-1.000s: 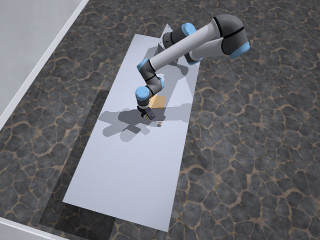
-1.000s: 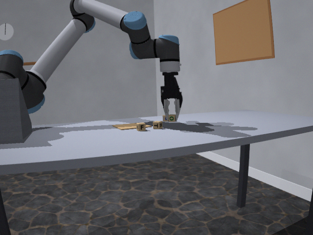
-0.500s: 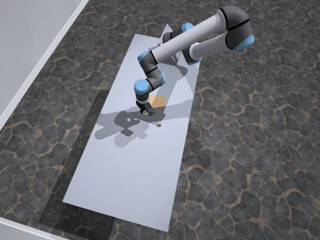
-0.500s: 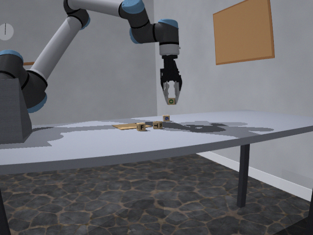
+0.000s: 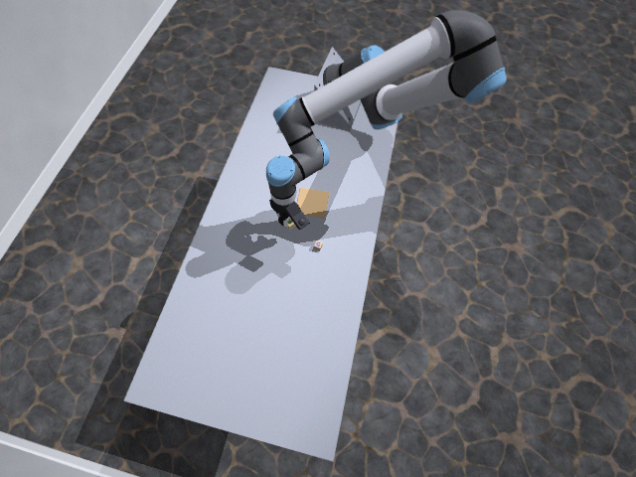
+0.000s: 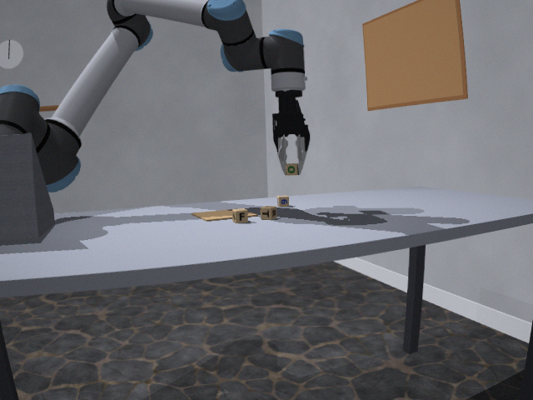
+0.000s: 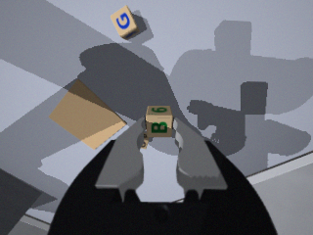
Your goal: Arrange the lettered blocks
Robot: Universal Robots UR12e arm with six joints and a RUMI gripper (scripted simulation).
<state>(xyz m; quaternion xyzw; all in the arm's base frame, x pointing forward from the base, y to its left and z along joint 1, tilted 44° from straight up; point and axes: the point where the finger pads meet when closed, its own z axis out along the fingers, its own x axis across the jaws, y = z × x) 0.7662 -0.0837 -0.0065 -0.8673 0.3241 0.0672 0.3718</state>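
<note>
My gripper (image 6: 292,165) is shut on a wooden block (image 7: 159,121) with green marks and holds it well above the table; the wrist view shows a green B on the face towards the camera, the exterior view shows a green O on its side (image 6: 291,169). The tan mat (image 5: 313,202) lies flat on the table just behind the gripper, also in the wrist view (image 7: 85,117). A block with a blue G on top (image 7: 123,22) (image 5: 318,245) lies on the table off the mat. Two more blocks, one showing F (image 6: 240,215) and one with a dark mark (image 6: 268,212), stand by the mat's edge.
The long grey table (image 5: 266,266) stands on a stone-patterned floor. The arm's base mount (image 6: 21,189) is at one end of the table. An orange board (image 6: 413,56) hangs on the wall.
</note>
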